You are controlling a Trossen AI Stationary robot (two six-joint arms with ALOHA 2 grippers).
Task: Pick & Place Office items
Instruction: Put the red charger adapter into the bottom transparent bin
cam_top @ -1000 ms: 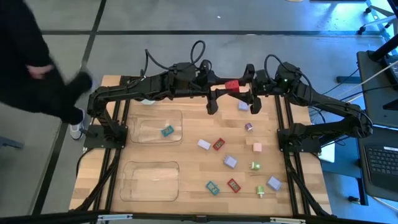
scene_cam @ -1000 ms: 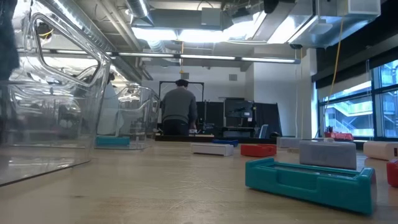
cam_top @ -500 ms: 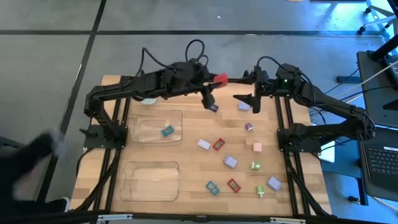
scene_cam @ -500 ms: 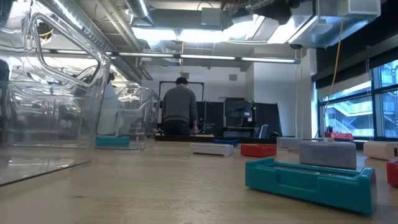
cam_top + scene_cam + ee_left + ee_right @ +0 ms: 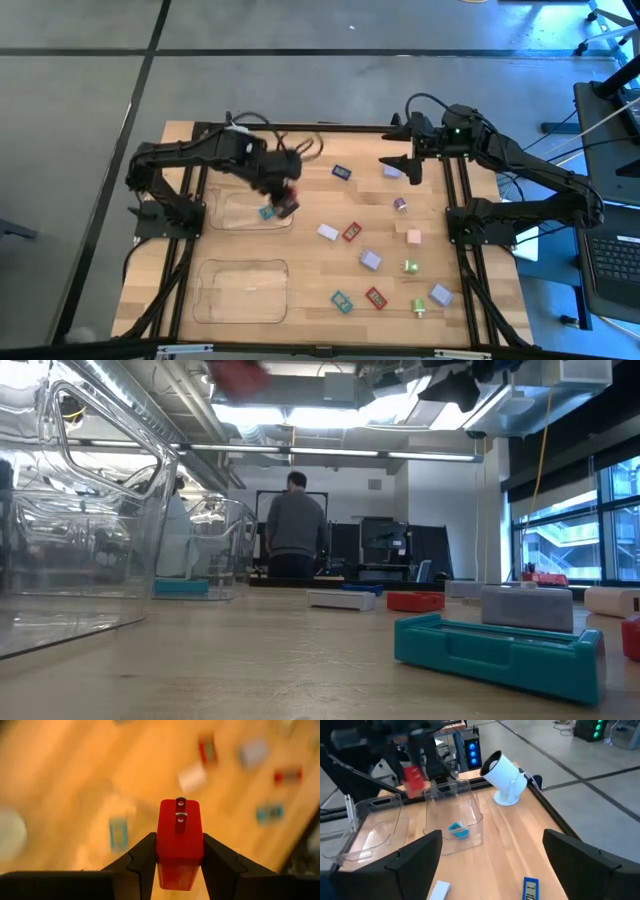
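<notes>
While the left gripper [image 5: 179,862] grips a red block [image 5: 179,842] above a tray [image 5: 236,209], the right gripper [image 5: 492,857] waits open.

two dark jointed arms with black looping cables; the right tool [image 5: 490,865] has broad, flat, matte black fingers [image 5: 417,855].

Even overhead light falls on the wooden table [image 5: 310,215], bright and with only soft, short shadows under the arms. In the level view, ceiling strip lights [image 5: 300,415] glare white and gleam on the clear plastic trays [image 5: 80,530]. From the left wrist, the red plug [image 5: 179,842] is sharp while the tabletop behind it smears into blur.
</notes>
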